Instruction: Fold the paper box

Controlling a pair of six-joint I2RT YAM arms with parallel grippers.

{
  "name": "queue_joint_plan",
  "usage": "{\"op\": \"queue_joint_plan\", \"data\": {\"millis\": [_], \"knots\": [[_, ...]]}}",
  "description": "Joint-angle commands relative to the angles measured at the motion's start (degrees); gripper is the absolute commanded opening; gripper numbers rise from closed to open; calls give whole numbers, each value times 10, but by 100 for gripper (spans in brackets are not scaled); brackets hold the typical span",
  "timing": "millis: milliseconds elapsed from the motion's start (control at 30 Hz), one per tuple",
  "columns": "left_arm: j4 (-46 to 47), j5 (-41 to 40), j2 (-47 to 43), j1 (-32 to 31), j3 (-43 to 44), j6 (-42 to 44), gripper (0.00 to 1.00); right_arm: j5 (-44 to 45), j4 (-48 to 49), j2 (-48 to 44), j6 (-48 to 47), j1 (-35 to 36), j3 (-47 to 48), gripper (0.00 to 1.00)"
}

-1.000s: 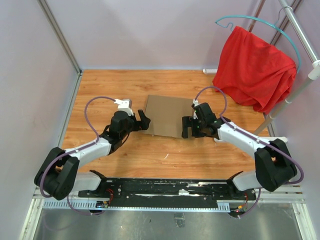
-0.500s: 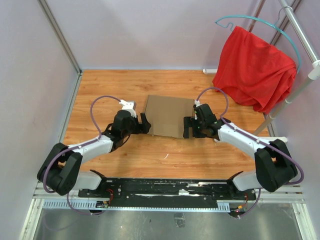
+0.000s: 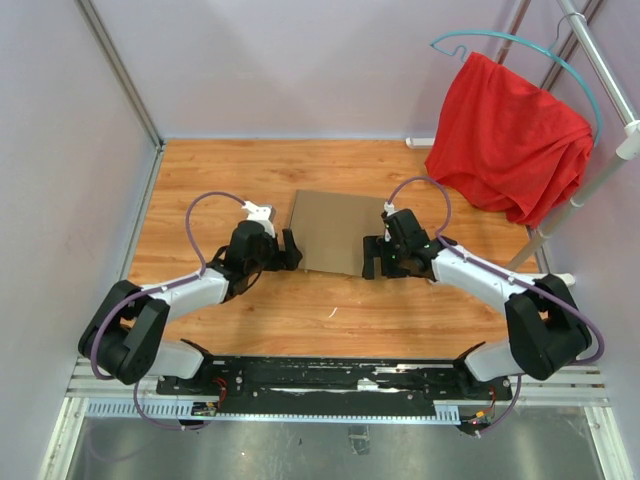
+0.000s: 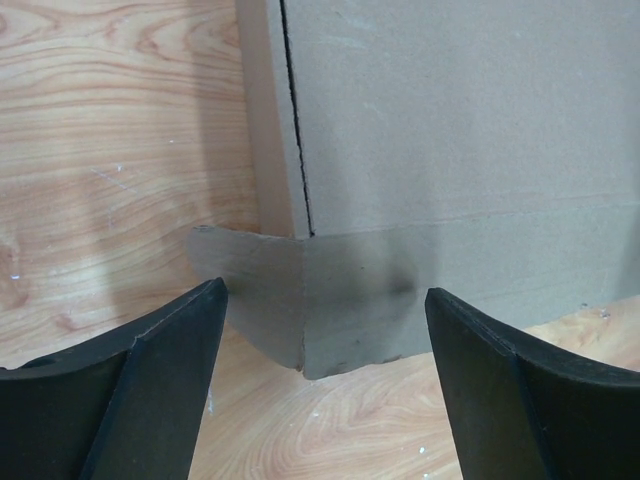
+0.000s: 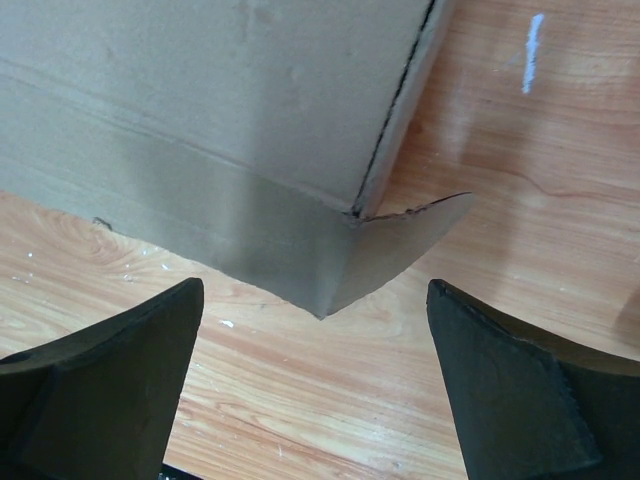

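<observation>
Since the earlier frames, the left gripper (image 3: pixel 291 250) is recorded as lowered a little at the near-left corner of the paper box (image 3: pixel 338 228), while the right gripper (image 3: pixel 369 258) is noted as shifted only slightly at the near-right corner. The paper box is found lying flat on the wooden table (image 3: pixel 200 180), about mid-table, between the two grippers. Both grippers are observed with jaws spread wide and nothing held. In the left wrist view a near corner of the carton is framed between the black fingers (image 4: pixel 150 380), just beyond their tips and not touched; a small corner tab (image 4: pixel 245 275) is seen projecting sideways past the side wall. A like arrangement is seen in the right wrist view, where a pointed tab (image 5: pixel 405 240) is splayed outward. It is judged that each gripper is set squarely at its corner so that these loose tabs can be pressed or tucked in, the box being steadied from both sides.
</observation>
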Motion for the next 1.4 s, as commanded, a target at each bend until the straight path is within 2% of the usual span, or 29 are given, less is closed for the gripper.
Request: {"op": "queue_joint_plan", "data": {"millis": [0,367,733,900,1367], "knots": [[10,32,-2,4,15,3,86,-5,2,2,13,16,9,94],[1,97,20,3,28,-10,80,-19,7,22,14,30,31,90],[-32,122,5,4,41,-17,76,-21,-1,26,18,57,49,86],[-58,147,1,2,58,-24,70,-17,-18,13,18,60,56,85],[-168,134,-14,-5,111,-34,69,-23,-93,6,25,60,101,83]]}}
